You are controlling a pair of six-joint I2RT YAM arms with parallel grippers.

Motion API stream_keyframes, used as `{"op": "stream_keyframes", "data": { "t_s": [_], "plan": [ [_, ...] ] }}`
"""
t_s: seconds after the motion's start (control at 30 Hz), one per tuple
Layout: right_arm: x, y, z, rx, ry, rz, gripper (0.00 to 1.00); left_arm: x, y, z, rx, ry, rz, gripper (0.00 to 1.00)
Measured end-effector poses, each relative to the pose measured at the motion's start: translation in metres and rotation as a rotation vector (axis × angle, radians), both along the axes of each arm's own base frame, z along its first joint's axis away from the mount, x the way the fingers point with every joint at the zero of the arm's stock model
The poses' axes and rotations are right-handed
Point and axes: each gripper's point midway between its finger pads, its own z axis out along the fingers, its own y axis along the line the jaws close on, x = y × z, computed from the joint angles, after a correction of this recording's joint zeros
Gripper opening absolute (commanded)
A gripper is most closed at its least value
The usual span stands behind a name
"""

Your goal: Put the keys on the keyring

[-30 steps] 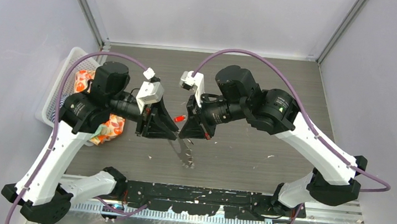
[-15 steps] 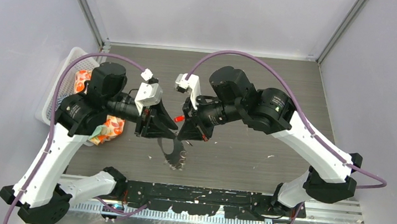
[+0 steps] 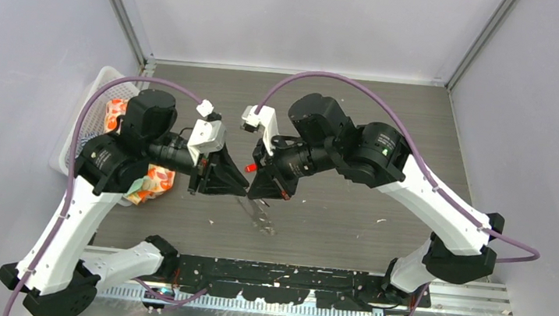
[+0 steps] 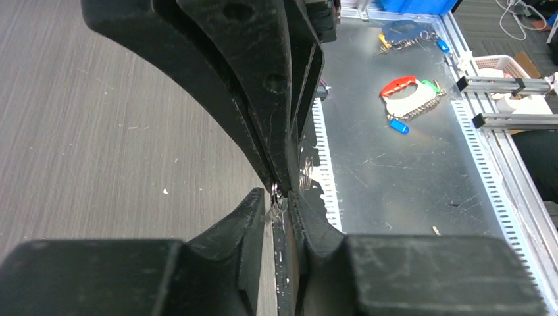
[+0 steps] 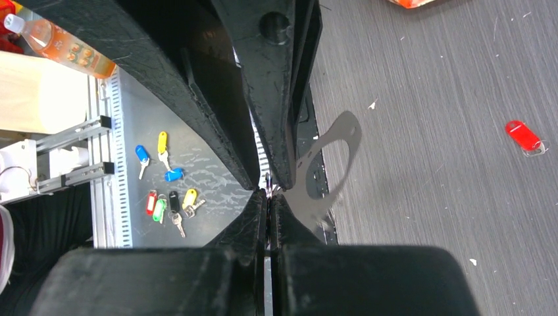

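Note:
My two grippers meet tip to tip above the middle of the table. A thin silver piece of the keyring [image 4: 275, 193] sits between the tips. The left gripper [image 3: 244, 186] has its jaws drawn in narrowly around that wire, as the left wrist view [image 4: 279, 197] shows. My right gripper [image 3: 253, 190] is pressed shut on the same silver wire [image 5: 268, 194]. The rest of the keyring hangs below the tips. A red plastic key tag lies on the table just behind the tips and is held by neither gripper; the right wrist view also shows it [image 5: 524, 135].
A white basket [image 3: 80, 125] stands at the left table edge, with an orange packet [image 3: 152, 180] beside it. Small white crumbs dot the wood. Beyond the near edge, bunches of coloured keys [image 5: 164, 191] and a red-handled bunch [image 4: 408, 99] lie on a metal shelf.
Both grippers barely moved, still tip to tip. The left jaws narrowed a little. The grey piece hanging under the tips turned. The red tag stayed put.

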Motion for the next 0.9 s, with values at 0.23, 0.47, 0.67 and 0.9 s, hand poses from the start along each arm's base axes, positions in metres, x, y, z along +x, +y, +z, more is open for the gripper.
{"op": "stream_keyframes", "data": {
  "t_s": [0.23, 0.47, 0.67, 0.9],
  "plan": [
    [0.002, 0.002, -0.008, -0.027, 0.006, -0.008, 0.01, 0.002, 0.000, -0.002, 0.008, -0.009, 0.011, 0.04],
    [0.003, 0.001, -0.010, -0.041, 0.005, -0.014, 0.01, 0.000, 0.000, -0.006, 0.023, -0.069, -0.004, 0.10],
    [0.003, 0.003, -0.015, -0.057, 0.012, -0.012, 0.01, 0.000, 0.002, -0.013, 0.054, -0.088, -0.003, 0.12],
    [0.002, 0.004, -0.018, -0.070, 0.018, -0.010, 0.01, 0.000, 0.003, -0.021, 0.085, -0.091, -0.006, 0.01]
  ]
}}
